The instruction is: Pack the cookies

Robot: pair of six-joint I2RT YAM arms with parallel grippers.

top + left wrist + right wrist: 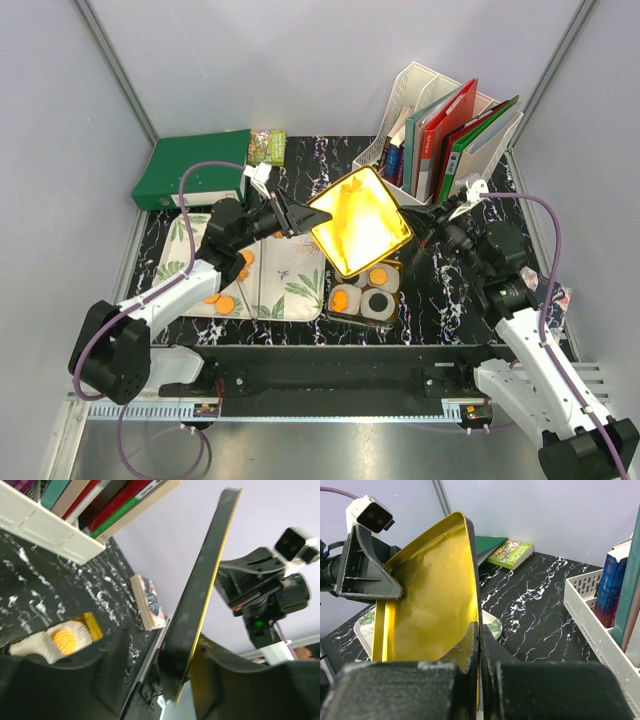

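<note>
A gold tin lid [360, 222] hangs tilted in the air over the middle of the table. My right gripper [420, 232] is shut on its right rim, with the pads pinching the edge in the right wrist view [479, 630]. My left gripper [297, 214] is at the lid's left corner. In the left wrist view [162, 655] its jaws stand open astride the lid's edge [205, 580], with a gap on the outer side. Under the lid sits the tin base [330, 312] with white paper cups holding orange cookies [378, 277] and two black cookies [378, 303]. More orange cookies [225, 303] lie on the floral tray [285, 280].
A white file rack [440, 125] with folders stands at the back right. A green binder [190, 168] and a small book [267, 146] lie at the back left. A small book [555, 295] lies at the right edge. Grey walls close in the table.
</note>
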